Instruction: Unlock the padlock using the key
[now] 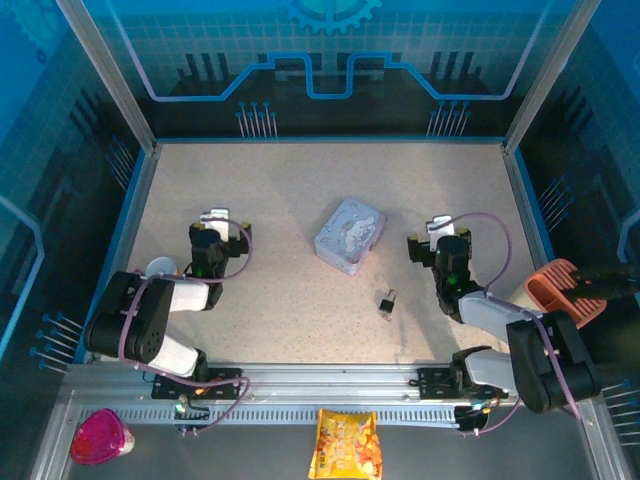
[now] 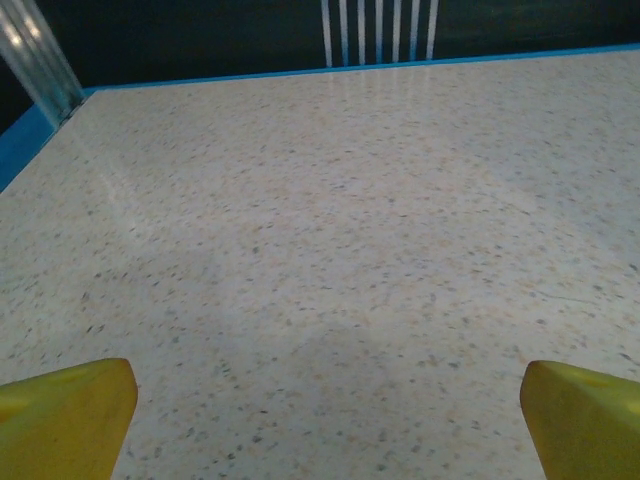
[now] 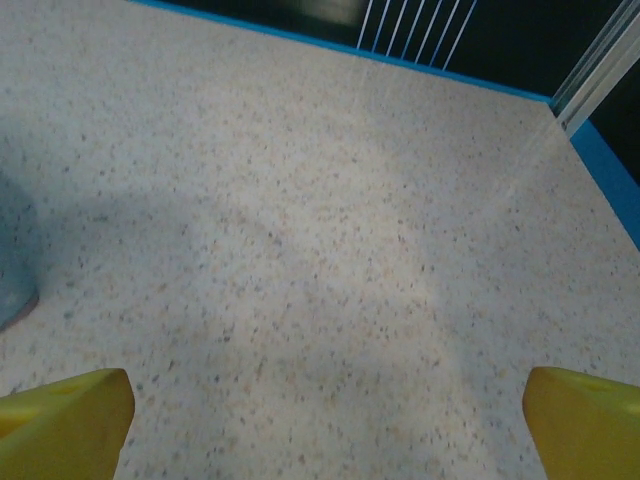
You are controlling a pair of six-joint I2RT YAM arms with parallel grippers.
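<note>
Padlock (image 1: pixel 386 301) near tin (image 1: pixel 349 236) (lid shut)

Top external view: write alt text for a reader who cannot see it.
A tiny dark padlock lies on the speckled table, nearer the right gripper than the left gripper. A pale embossed tin sits beyond it; both grippers stand apart from them.

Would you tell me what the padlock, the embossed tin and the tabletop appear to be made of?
Padlock: likely metal, with a dark body and a silvery shackle; too small to judge the finish.
Embossed tin: probably thin sheet metal, pale grey-blue, with raised relief and a soft sheen.
Tabletop: looks like speckled beige laminate or stone-effect board, smooth, with faint reflections.
</note>
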